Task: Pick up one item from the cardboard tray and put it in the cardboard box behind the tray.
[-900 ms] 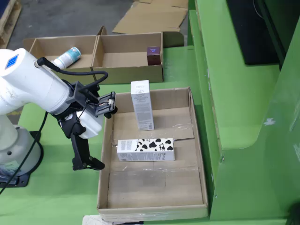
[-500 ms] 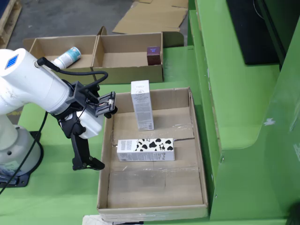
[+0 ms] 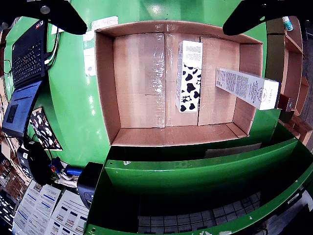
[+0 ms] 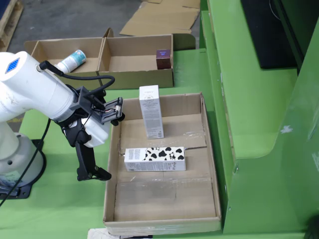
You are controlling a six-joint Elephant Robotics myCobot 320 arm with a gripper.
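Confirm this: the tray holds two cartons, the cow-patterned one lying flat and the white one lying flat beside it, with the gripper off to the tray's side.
One detail is wrong. The white carton is not lying flat: the view from the side shows it upright on end. The cow-patterned carton does lie flat in the tray, and the gripper hangs outside the tray's left wall.

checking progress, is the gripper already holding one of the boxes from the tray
No: in the view from the side the gripper hangs outside the tray, to its left, while the cow-print box and the white box sit untouched inside.
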